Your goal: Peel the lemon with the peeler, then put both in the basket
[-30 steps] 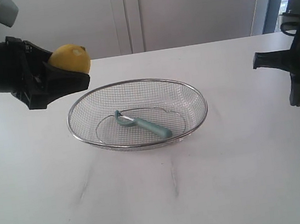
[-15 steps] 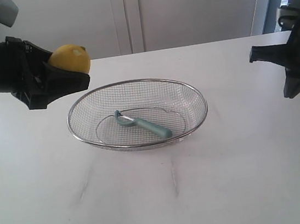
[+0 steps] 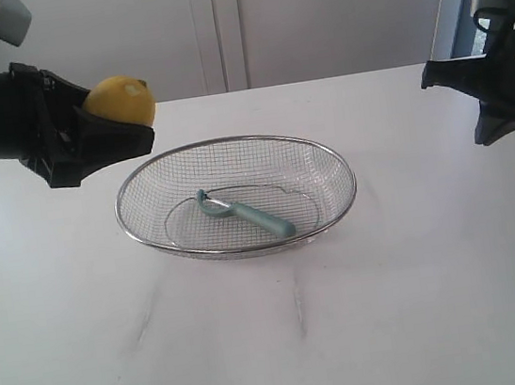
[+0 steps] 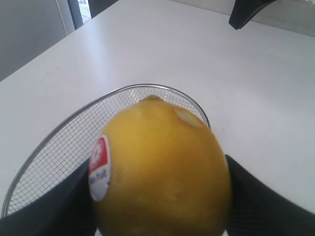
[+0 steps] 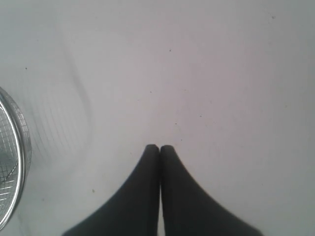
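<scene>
My left gripper (image 3: 130, 124) is shut on the yellow lemon (image 3: 120, 100), holding it in the air above the left rim of the wire-mesh basket (image 3: 133, 185). In the left wrist view the lemon (image 4: 162, 172) fills the space between the two black fingers (image 4: 256, 196), its red-and-white sticker turned sideways, with the basket (image 4: 74, 142) below. The teal-handled peeler (image 3: 244, 213) lies inside the basket. My right gripper (image 3: 430, 77) hovers shut and empty at the right side of the table; in the right wrist view its gripper (image 5: 159, 147) has both tips pressed together over the bare white table.
The white table (image 3: 277, 342) carries only the basket. A grey wall stands behind the table's far edge. The basket's rim (image 5: 15, 162) shows at the edge of the right wrist view.
The right arm has risen and drawn a little toward the back, staying shut. The left arm with the lemon has not moved.
</scene>
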You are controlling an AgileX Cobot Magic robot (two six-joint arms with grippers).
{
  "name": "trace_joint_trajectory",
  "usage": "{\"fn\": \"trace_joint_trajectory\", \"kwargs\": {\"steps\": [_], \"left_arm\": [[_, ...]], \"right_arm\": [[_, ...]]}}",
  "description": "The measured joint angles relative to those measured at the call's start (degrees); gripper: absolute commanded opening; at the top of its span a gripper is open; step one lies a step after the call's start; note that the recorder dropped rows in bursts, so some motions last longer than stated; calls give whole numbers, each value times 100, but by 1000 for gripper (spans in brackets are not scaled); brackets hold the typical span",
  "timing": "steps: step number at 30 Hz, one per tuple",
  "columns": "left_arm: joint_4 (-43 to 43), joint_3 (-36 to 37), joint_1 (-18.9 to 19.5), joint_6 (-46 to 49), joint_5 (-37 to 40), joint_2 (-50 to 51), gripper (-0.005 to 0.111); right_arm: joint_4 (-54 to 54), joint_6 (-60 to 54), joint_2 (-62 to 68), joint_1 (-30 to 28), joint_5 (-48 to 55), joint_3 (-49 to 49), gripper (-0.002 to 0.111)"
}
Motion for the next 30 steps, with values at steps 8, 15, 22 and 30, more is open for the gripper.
{"fn": "trace_joint_trajectory", "kwargs": {"steps": [8, 15, 22, 30], "left_arm": [[0, 0, 0, -489, -45, 0, 0], [506, -44, 0, -1187, -212, 0, 0], [2798, -918, 0, -3487, -26, 0, 0], [4068, -1438, -46, -4788, 548, 361, 0]], "right_arm": [[0, 0, 0, 0, -26, 0, 0], [0, 0, 0, 0, -26, 0, 0], [0, 0, 0, 0, -26, 0, 0], [0, 0, 0, 0, -26, 0, 0]]}}
